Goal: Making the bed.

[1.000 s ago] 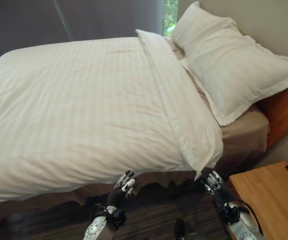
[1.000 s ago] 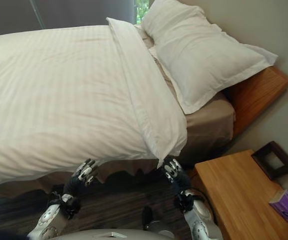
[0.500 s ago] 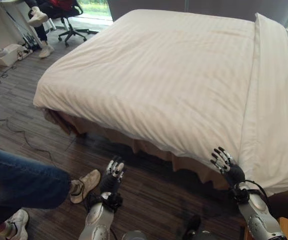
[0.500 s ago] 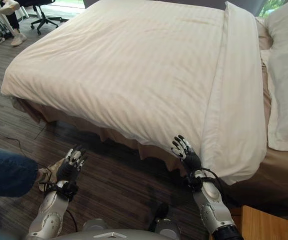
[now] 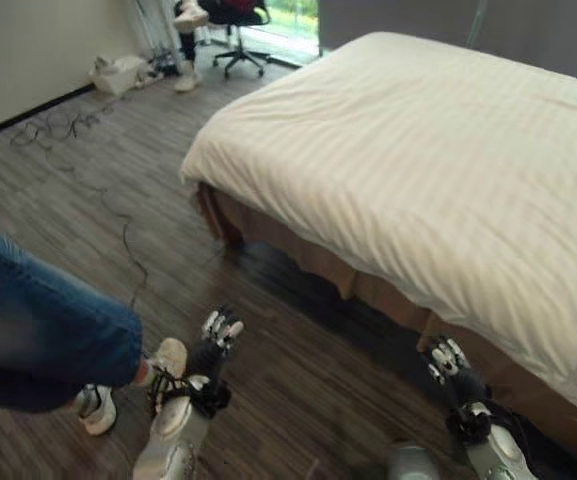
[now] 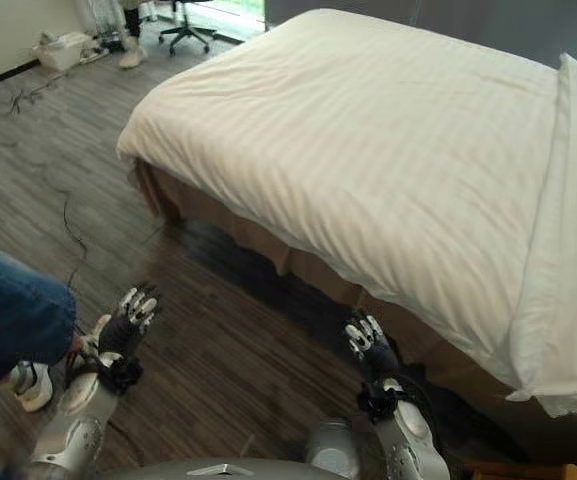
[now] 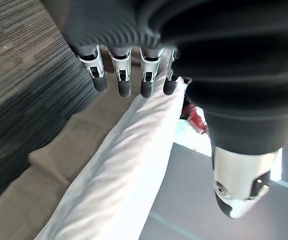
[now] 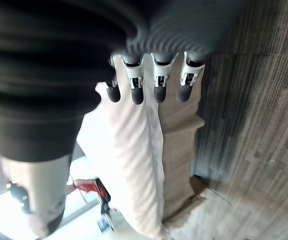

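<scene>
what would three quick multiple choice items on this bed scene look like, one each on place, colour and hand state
1. Where is the person's leg?
A. on the robot's left
B. on the bed
C. behind the bed

2. What colour is the duvet?
A. dark blue
B. white
C. red

3. How are the two robot hands?
A. both clutching the duvet
B. one gripping a pillow
C. both open and holding nothing

Key: 1 A, the leg in jeans stands on the floor at the left edge of the eye views. 2 B, the duvet covering the bed is white with faint stripes. 3 C, the left robot hand and the right robot hand hang over the floor with straight fingers, clear of the bedding.
</scene>
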Available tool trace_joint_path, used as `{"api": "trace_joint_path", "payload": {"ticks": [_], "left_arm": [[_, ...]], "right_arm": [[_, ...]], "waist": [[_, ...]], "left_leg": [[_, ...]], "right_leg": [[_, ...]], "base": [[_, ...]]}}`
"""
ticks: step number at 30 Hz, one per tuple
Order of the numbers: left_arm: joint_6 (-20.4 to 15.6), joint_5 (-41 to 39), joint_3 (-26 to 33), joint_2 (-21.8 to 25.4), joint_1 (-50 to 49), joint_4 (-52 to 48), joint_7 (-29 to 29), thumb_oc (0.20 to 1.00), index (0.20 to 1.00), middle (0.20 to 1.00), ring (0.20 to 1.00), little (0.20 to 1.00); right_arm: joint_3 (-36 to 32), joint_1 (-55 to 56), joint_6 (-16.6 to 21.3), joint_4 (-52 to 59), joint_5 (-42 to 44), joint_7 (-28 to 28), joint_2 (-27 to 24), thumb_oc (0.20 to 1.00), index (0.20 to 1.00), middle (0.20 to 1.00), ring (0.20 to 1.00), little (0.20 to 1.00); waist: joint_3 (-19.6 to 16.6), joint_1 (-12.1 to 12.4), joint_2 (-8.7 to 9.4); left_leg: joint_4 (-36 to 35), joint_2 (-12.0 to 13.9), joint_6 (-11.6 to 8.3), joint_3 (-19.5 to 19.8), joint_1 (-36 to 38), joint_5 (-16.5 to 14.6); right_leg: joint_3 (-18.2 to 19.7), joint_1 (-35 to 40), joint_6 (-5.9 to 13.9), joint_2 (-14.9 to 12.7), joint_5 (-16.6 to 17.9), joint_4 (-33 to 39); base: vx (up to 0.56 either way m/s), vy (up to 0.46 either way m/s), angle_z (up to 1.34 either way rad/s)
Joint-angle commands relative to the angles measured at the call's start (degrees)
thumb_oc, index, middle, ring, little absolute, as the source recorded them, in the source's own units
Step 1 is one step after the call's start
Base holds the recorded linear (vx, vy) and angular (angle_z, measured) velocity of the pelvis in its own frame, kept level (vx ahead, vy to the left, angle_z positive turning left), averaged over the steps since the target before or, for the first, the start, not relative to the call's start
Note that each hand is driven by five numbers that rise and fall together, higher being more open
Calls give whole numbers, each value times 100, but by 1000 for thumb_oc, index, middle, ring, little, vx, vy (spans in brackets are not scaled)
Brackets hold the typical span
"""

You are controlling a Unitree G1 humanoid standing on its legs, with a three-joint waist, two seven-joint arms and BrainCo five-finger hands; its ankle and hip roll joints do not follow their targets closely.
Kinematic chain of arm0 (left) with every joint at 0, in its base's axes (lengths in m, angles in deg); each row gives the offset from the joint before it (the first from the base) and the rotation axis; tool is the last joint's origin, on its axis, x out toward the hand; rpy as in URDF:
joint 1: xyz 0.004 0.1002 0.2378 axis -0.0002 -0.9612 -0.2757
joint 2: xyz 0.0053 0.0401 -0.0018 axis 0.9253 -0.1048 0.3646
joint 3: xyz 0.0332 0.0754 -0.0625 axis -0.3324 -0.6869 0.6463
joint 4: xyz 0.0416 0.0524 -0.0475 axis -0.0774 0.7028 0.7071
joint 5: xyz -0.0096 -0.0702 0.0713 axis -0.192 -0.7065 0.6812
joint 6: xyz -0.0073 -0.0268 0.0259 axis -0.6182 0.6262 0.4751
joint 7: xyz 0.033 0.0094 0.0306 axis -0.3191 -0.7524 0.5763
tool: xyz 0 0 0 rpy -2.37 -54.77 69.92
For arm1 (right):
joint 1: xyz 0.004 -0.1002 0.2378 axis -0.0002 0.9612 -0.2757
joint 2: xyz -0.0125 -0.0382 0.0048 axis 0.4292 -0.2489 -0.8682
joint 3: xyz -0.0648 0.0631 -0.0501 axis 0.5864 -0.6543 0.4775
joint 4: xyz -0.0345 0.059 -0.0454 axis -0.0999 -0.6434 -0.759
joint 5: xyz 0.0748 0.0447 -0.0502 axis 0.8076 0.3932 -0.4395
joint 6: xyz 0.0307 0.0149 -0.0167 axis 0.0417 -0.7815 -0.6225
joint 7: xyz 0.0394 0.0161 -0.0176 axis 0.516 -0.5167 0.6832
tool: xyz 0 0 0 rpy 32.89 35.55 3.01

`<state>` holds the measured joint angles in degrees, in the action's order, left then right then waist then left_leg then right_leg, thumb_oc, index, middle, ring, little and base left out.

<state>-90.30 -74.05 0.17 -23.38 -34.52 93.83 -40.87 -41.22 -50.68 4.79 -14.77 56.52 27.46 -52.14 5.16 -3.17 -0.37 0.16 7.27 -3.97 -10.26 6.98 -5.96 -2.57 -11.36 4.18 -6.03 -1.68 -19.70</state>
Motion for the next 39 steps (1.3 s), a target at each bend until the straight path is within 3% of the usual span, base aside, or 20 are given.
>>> {"api": "trace_joint_path", "payload": {"ticks": [1, 3, 4, 8, 12, 20, 39], "left_arm": [[-245, 209, 7, -90, 64, -448, -163, 1000, 1000, 1000, 1000, 1000], [-250, 163, -13, -169, 64, -463, -155, 1000, 1000, 1000, 1000, 1000], [-254, 114, -55, -303, 12, -443, -106, 1000, 1000, 1000, 1000, 1000], [-131, -191, -218, -463, -77, -468, -61, 1000, 1000, 1000, 1000, 1000], [-103, 291, -264, -314, -58, -485, -61, 1000, 1000, 1000, 1000, 1000], [-168, 210, -97, -407, -91, -534, 45, 1000, 1000, 1000, 1000, 1000], [-129, 116, -318, -488, -65, -397, -1, 1000, 1000, 1000, 1000, 1000]], "right_arm": [[-29, -227, 128, 360, -74, 153, -84, 1000, 1000, 1000, 1000, 1000], [30, -285, 111, 371, -95, 142, -105, 1000, 1000, 1000, 1000, 1000], [108, -400, 110, 361, -136, 115, -147, 1000, 1000, 1000, 1000, 1000], [163, -468, 114, 436, -189, 46, -140, 1000, 1000, 1000, 1000, 1000], [198, -404, 68, 407, -156, 85, -109, 1000, 1000, 1000, 1000, 1000], [209, -253, 20, 472, -169, 164, -137, 1000, 1000, 1000, 1000, 1000], [578, -301, -1, 509, -194, 243, -129, 1000, 1000, 1000, 1000, 1000]], "waist": [[0, -109, 39], [-34, -83, 78], [-118, 0, 145], [-256, 138, 220], [-324, 144, 239], [-428, 174, 260], [-412, 185, 243]], "left_leg": [[-516, -638, 460, 449, -195, 423], [-516, -672, 469, 495, -225, 461], [-516, -664, 457, 470, -235, 472], [-516, -659, 450, 446, -223, 467], [-516, -632, 427, 449, -200, 472], [-516, -602, 367, 501, -186, 501], [-516, -559, 351, 511, -79, 476]], "right_leg": [[124, 437, 238, 250, 402, 1135], [119, 570, 260, 197, 499, 1340], [304, 716, 243, 262, 584, 1693], [212, 946, 246, 195, 641, 1979], [190, 1031, 221, 205, 619, 2085], [91, 1170, 179, 214, 593, 2231], [95, 1340, 152, 240, 513, 2290]], "base": [[-69, 111, -8], [-30, 0, 22], [12, -25, 33], [15, -22, 1], [4, -23, 2], [9, -31, 0], [0, -2, 0]]}}
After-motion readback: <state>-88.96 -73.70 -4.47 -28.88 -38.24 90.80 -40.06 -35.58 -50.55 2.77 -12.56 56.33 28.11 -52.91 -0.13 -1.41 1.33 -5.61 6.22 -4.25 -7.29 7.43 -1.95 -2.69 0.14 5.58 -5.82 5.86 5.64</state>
